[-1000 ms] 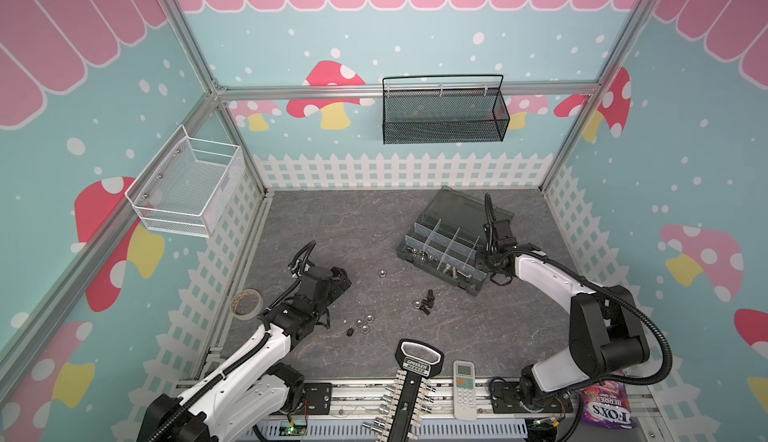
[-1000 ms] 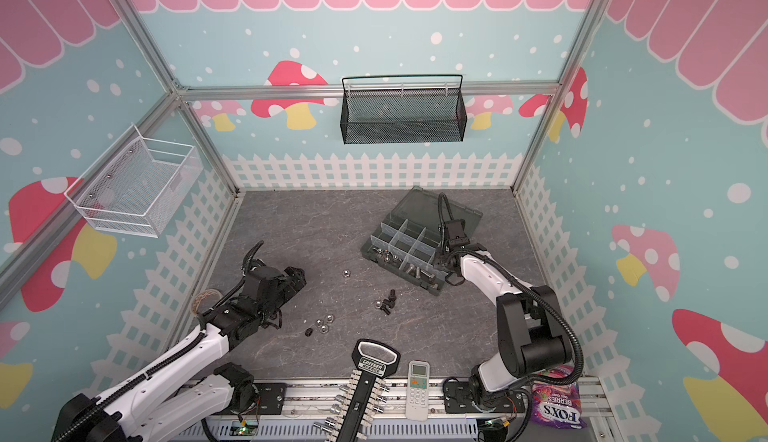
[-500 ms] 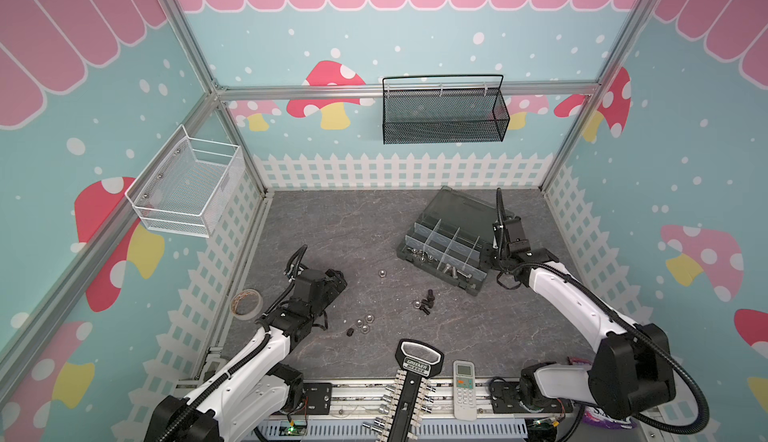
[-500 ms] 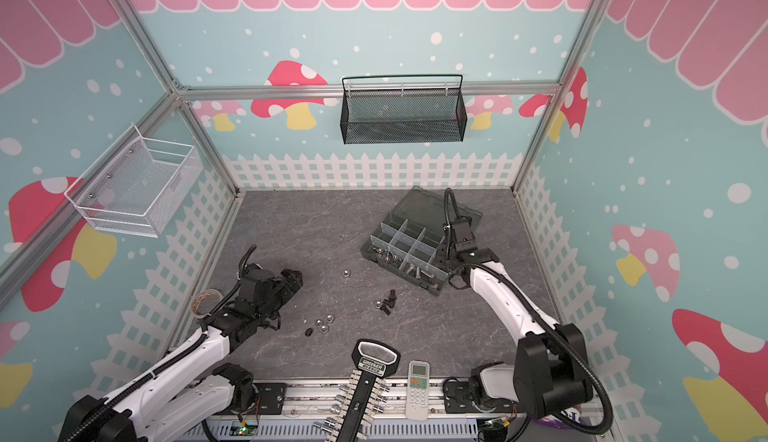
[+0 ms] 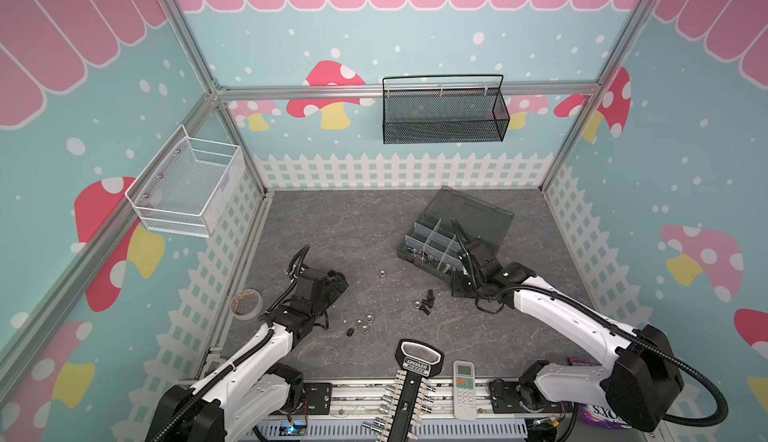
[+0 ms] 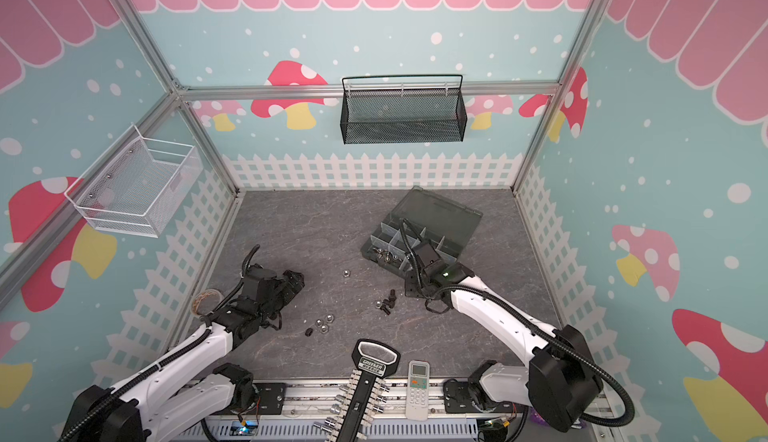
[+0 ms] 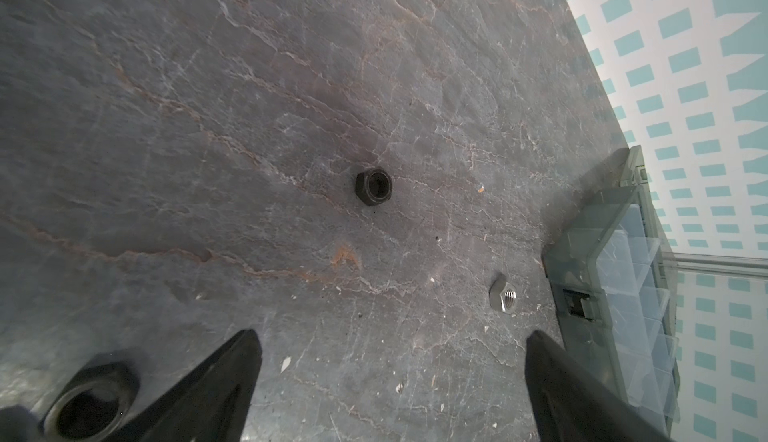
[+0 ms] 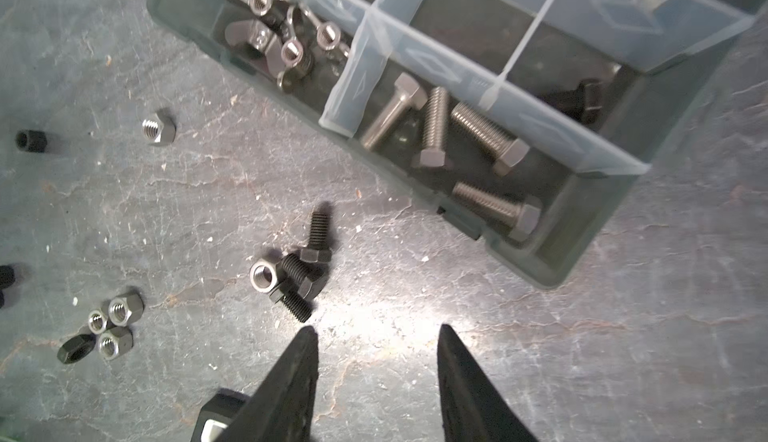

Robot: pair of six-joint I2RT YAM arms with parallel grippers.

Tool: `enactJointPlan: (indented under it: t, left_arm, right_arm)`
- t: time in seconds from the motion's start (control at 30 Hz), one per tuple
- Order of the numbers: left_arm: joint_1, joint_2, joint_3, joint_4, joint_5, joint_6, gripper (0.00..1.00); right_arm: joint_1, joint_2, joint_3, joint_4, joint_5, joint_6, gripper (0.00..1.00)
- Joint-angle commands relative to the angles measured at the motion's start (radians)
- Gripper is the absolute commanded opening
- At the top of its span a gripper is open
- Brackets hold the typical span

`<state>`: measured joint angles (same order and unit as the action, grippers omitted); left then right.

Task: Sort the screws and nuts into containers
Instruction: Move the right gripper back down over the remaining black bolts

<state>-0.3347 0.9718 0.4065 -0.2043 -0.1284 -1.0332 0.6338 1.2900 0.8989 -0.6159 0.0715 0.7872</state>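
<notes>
**A:** Where are the screws?

**B:** Four silver screws (image 8: 469, 145) lie in one compartment along the near edge of the grey box (image 5: 457, 232), which sits on the tabletop (image 5: 332, 219) with its lid (image 5: 469, 211) open. Wing nuts (image 8: 274, 41) fill the corner compartment next to them. Three black screws (image 8: 303, 271) lie heaped on the tabletop just in front of the box, and a silver nut (image 8: 262, 276) touches them.

**A:** And the other nuts?

**B:** A group of nuts (image 8: 110, 327), three silver and one black, lies packed together farther from the box. In both top views it sits between the two arms. A lone silver nut (image 5: 381, 272) rests near the box's corner, and the left wrist view shows it just beside the box wall. A black nut (image 7: 374, 186) lies apart from it on bare tabletop.

**A:** How do the fingers stand?

**B:** The left fingers (image 7: 216, 386) are spread wide, with only tabletop between them, and they point toward the box. The right fingers (image 8: 286, 386) are parted as well and grasp nothing. Their tips are close to the heap of black screws and short of the box.

**A:** Anything else on the surface?

**B:** A roll of tape (image 5: 246, 303) lies by the left fence. A socket rack (image 5: 409, 390) and a remote control (image 5: 463, 384) lie at the front edge.
</notes>
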Motion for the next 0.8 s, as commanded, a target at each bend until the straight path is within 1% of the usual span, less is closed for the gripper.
enactJointPlan:
  t: [0.0,0.17,0.43,0.6,0.77]
  left_arm:
    - [0.01,0.014,0.025,0.009,0.012,-0.017,1.0]
    - [0.01,0.027,0.02,0.019,0.021,-0.021,1.0]
    - [0.014,0.033,0.029,0.022,0.031,-0.017,1.0]
    - [0.015,0.042,0.035,0.022,0.033,-0.008,1.0]
    - [0.016,0.051,0.03,0.02,0.042,0.0,1.0]
  right_arm:
    - [0.049,0.055,0.02,-0.002,-0.035,0.062,0.5]
    - [0.086,0.156,0.068,0.015,-0.041,0.055,0.54]
    - [0.092,0.288,0.127,0.057,-0.06,0.026,0.57]
    - [0.093,0.348,0.14,0.089,-0.077,0.009,0.6]
    - [0.098,0.387,0.138,0.088,-0.052,0.006,0.63]
